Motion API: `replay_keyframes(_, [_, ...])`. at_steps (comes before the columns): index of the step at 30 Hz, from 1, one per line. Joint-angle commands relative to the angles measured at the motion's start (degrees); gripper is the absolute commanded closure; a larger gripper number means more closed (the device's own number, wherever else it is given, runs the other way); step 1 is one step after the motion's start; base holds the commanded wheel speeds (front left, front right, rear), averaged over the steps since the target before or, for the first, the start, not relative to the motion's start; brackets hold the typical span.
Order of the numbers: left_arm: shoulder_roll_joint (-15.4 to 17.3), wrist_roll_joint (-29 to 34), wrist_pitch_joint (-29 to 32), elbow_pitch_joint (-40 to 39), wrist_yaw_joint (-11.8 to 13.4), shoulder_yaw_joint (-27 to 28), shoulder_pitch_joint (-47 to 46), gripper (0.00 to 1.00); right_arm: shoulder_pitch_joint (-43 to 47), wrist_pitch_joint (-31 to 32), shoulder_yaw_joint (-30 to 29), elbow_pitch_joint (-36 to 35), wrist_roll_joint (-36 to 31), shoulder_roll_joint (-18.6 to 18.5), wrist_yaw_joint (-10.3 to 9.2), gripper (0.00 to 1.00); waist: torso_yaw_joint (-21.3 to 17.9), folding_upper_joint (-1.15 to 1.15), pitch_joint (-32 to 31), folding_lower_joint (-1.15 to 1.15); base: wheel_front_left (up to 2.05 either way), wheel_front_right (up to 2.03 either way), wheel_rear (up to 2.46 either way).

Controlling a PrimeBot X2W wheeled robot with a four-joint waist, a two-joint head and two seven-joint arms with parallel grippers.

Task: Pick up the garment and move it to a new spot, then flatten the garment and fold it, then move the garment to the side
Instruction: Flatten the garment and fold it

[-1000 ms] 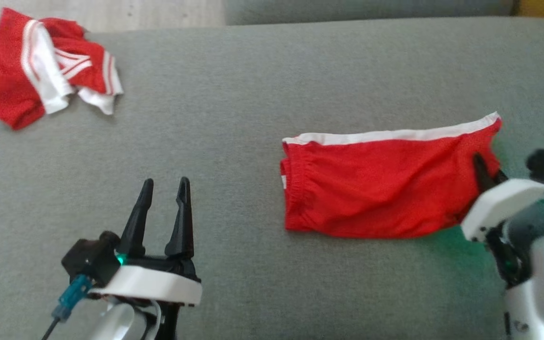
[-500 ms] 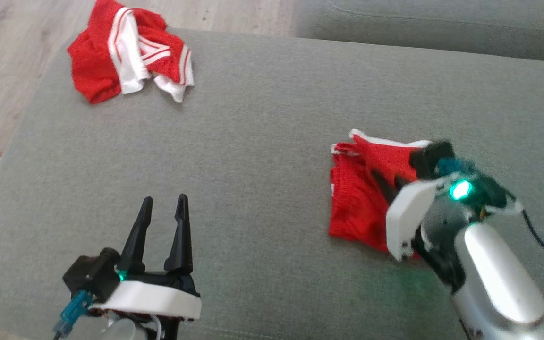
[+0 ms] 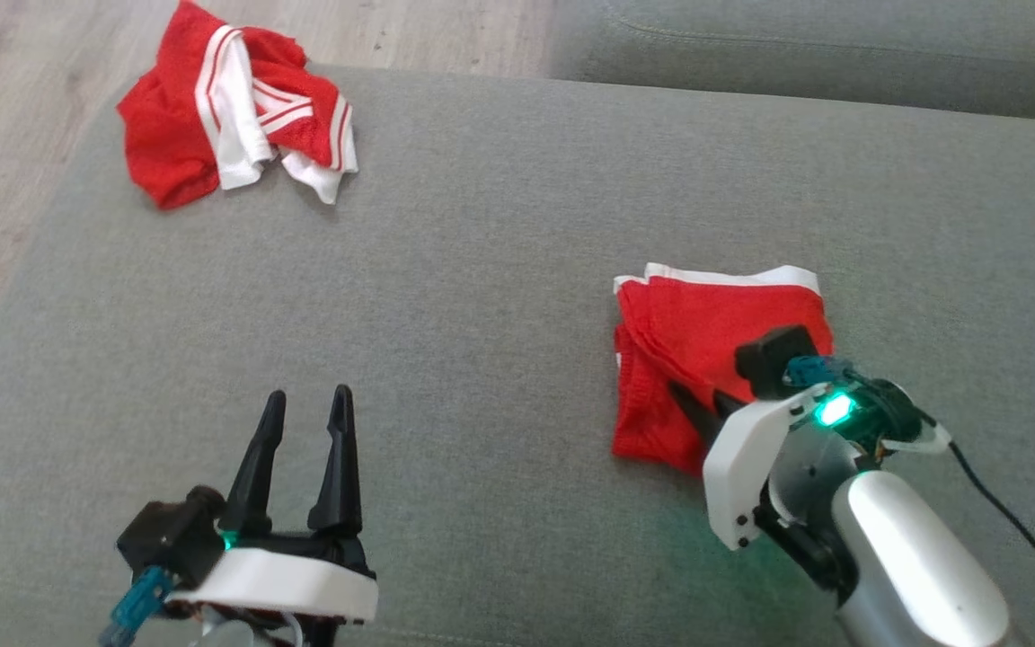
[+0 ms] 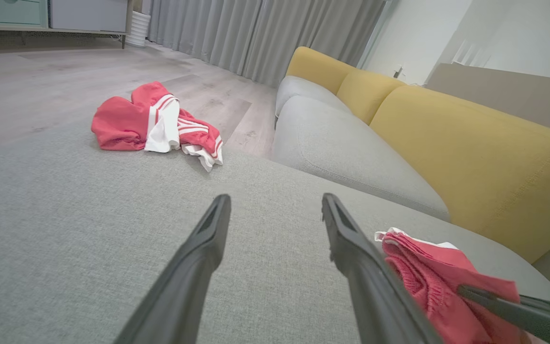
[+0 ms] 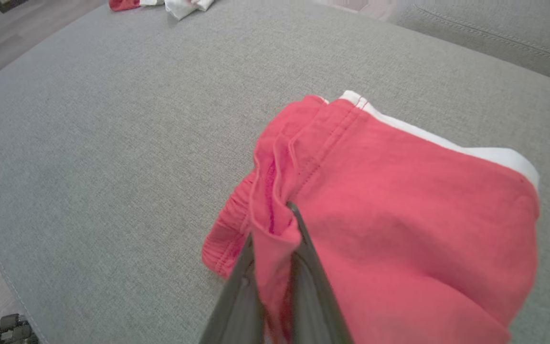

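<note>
The garment point(image 3: 715, 319), red shorts with a white hem band, lies doubled over on the grey cushion point(image 3: 482, 270) at the right. My right gripper point(image 3: 697, 402) is shut on a fold of the garment's near edge. The right wrist view shows red cloth point(image 5: 399, 205) pinched between the dark fingers point(image 5: 299, 248) of that gripper point(image 5: 272, 229). My left gripper point(image 3: 309, 397) stands open at the lower left, well apart from the garment, with nothing between its fingers. In the left wrist view, the left gripper point(image 4: 276, 198) points across bare cushion with the garment point(image 4: 423, 263) to its right.
A second, crumpled red-and-white garment point(image 3: 230, 135) lies at the cushion's far left corner point(image 4: 155, 126). Wooden floor point(image 3: 23, 117) runs beyond the cushion's left edge. A grey sofa seat point(image 4: 346, 153) with a yellow backrest point(image 4: 470, 153) stands behind.
The head camera has shifted. My right gripper has carried the garment's right end leftward over its left half, so the shorts now lie folded in half. The left gripper stays open.
</note>
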Motion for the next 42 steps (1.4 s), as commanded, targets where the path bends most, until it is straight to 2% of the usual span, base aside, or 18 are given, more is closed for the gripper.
replay_keyframes(1, [0.71,0.12,-0.39,-1.75,0.11,1.9,-1.8,0.0,-0.99,-1.19,1.36,-2.18,0.37,0.84,0.42,0.38,-0.79,0.0,-0.21,0.0,0.0,0.0,0.0])
replay_keyframes(2, [0.73,0.13,-0.3,-1.72,0.13,1.82,-1.81,0.0,-0.8,-1.71,1.66,-2.14,0.65,1.17,0.42,0.0,-1.07,0.0,-0.33,0.0,0.0,0.0,0.0])
replay_keyframes(5, [0.87,0.18,-0.08,-1.66,0.36,1.7,-1.67,0.0,-0.33,-3.3,2.77,-2.51,1.96,1.79,0.42,0.0,-1.93,0.0,-0.92,0.0,0.0,0.0,0.0])
replay_keyframes(9, [0.83,0.23,0.23,-1.75,0.69,1.35,-1.44,0.0,-0.27,-7.38,0.67,-4.68,3.56,1.98,0.42,0.0,-2.64,0.0,-1.82,0.0,0.0,0.0,0.0])
replay_keyframes(17, [-0.49,0.18,0.23,-1.55,0.9,-0.13,-0.58,0.0,-0.27,-13.69,-10.43,-6.94,-0.25,-1.4,0.42,0.0,-2.82,0.0,-2.95,0.0,0.0,0.0,0.0])
replay_keyframes(20, [-0.6,0.26,0.28,-1.5,0.82,-0.51,-0.57,0.0,0.21,-14.89,-11.14,-5.55,-2.61,-2.65,0.42,0.0,-2.71,0.0,-2.74,0.0,0.0,0.0,0.0])
replay_keyframes(25, [-0.48,0.43,0.42,-1.61,0.81,-0.7,-0.91,0.0,0.82,-16.31,-10.45,-2.64,-3.03,-2.14,0.42,0.0,-2.3,0.0,-2.07,0.0,0.0,0.0,0.0])
replay_keyframes(26, [-0.44,0.43,0.42,-1.61,0.8,-0.67,-1.02,0.0,0.72,-16.84,-9.76,-1.75,-3.34,-2.23,0.42,0.13,-2.2,0.0,-1.86,0.0,0.0,0.0,0.0])
replay_keyframes(27, [-0.42,0.44,0.42,-1.63,0.79,-0.65,-1.12,0.0,0.54,-17.4,-8.77,-0.7,-3.81,-2.45,0.42,0.49,-2.08,0.0,-1.61,0.0,0.0,0.0,0.0])
replay_keyframes(30, [-0.45,0.57,0.49,-1.6,0.75,-0.77,-1.53,0.0,0.04,-18.71,-5.44,3.47,-4.05,-2.58,0.42,1.0,-1.48,0.0,-0.91,0.0,0.0,0.0,0.0])
replay_keyframes(35, [-0.52,0.67,0.55,-1.47,0.85,-0.78,-2.05,0.0,-1.45,-21.09,0.52,9.01,-2.74,-1.64,0.42,1.0,-0.3,0.0,-0.36,0.0,0.0,0.0,0.0])
replay_keyframes(42, [-0.41,0.49,0.46,-1.27,0.97,-0.59,-2.01,0.0,-3.23,-22.12,9.49,12.77,-0.3,-1.59,0.42,1.0,0.97,0.0,-0.93,0.0,0.0,0.0,0.0])
